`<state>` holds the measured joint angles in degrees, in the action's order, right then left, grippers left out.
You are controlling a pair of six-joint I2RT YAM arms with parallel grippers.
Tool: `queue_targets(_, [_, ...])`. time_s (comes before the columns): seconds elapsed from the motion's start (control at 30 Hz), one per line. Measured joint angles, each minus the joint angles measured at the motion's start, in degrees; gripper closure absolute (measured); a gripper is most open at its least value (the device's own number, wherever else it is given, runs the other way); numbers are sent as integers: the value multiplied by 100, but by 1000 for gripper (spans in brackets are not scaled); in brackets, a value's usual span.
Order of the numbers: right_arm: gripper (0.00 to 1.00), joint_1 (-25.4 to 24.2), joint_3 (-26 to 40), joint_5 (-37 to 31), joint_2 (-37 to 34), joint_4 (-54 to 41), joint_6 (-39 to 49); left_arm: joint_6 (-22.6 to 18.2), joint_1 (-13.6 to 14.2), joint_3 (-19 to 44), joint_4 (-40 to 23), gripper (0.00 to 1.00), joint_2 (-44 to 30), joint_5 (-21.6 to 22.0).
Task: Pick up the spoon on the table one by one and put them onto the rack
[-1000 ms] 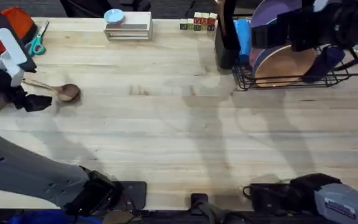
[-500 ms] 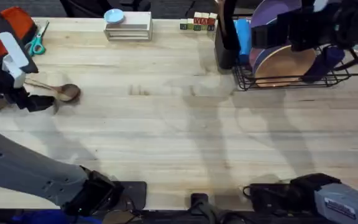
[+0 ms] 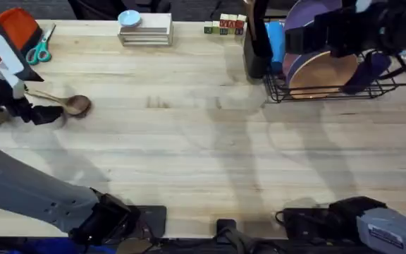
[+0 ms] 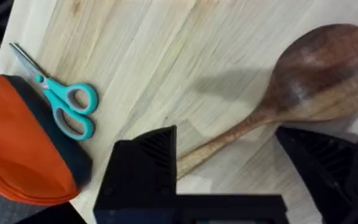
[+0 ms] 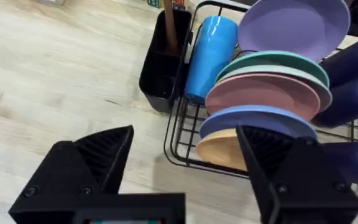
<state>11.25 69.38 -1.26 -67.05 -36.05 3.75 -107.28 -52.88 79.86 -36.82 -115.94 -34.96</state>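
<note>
Spoon (image 4: 303,93): lies flat on the table (image 3: 203,141) near its far-left edge, bowl toward the middle, handle running toward the left gripper.
Left gripper (image 4: 235,162): low over the handle, black fingers spread wide to either side of it; whether they touch the wood cannot be told, and nothing is clamped.
Beside the spoon: teal-handled scissors (image 4: 64,102) lie just off the handle end, next to an orange and black object (image 4: 23,149) at the table's corner.
Rack (image 5: 229,134): black wire, at the far right, packed with purple, teal, pink, blue and tan plates on edge; dark blue cups sit on its outer side.
Utensil holder (image 5: 163,59): tall, black, on the rack's near end with a wooden handle standing in it; a blue cup (image 5: 207,56) is just beside it.
Right gripper (image 5: 185,162): above the table just before the rack, fingers wide apart, holding nothing.
Far edge: small white stand (image 3: 145,32) and lettered blocks (image 3: 224,26), well apart from the spoon.
</note>
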Motion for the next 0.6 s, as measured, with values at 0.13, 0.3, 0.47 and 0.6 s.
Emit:
queue_targets(0.13, [5, 0, 0, 0, 0, 2, -16, 64, -40, 60, -64, 8, -70, -88])
queue_targets(0.3, [5, 0, 0, 0, 2, 2, -54, 107, -57, 122, -193, 8, -120, -122])
queue_targets(0.47, [5, 0, 0, 0, 0, 2, -106, 124, -57, 151, -229, 8, -144, -124])
queue_targets(0.6, [4, 0, 0, 0, 1, 2, -125, 124, -57, 151, -229, 8, -144, -124])
